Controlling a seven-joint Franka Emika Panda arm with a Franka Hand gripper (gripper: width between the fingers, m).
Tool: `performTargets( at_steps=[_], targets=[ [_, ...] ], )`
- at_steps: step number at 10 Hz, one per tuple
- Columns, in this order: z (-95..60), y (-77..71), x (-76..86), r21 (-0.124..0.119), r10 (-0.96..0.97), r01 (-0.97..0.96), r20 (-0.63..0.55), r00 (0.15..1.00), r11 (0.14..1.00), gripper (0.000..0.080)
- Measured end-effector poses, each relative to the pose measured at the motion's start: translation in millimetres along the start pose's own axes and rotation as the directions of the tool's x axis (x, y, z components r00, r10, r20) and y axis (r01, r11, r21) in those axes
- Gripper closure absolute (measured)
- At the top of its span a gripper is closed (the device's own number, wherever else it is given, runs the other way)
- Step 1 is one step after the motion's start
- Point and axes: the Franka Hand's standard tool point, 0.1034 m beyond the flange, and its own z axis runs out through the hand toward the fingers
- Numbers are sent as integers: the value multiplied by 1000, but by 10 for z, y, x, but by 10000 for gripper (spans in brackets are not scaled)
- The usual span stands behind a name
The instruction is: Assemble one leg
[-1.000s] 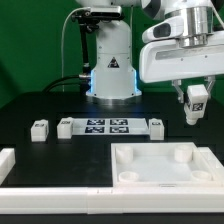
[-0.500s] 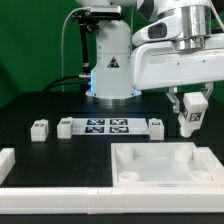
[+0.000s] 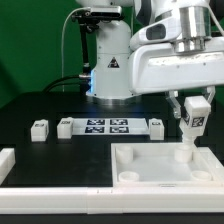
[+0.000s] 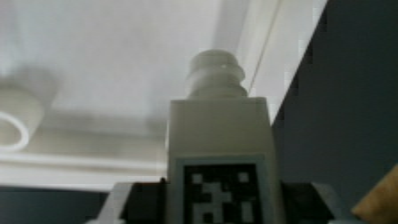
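Observation:
My gripper is shut on the leg, a small white post with a black-and-white tag on its face. It holds the leg upright, with the narrow lower end just above the far right corner of the large white tray-like piece. I cannot tell whether the end touches the corner socket. In the wrist view the leg fills the middle between my two fingers. Its narrow tip points at the tray-like piece, and a round socket shows at the side.
Three more small white legs stand in a row on the black table, beside the marker board. A white block and a long white bar lie at the front. The robot base stands behind.
My gripper has moved across with the leg in it, above the table toward the far right corner of the tray-like piece. Nothing else has moved.

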Motion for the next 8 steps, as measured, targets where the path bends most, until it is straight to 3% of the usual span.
performTargets(
  at_steps=[1, 5, 8],
  targets=[
    [25, 17, -54, -8, -9, 9, -68, 998, 1000, 509],
    [150, 76, 364, -14, -106, 105, -80, 991, 994, 509],
    [321, 134, 540, -19, -129, 128, -95, 987, 992, 509]
  ],
)
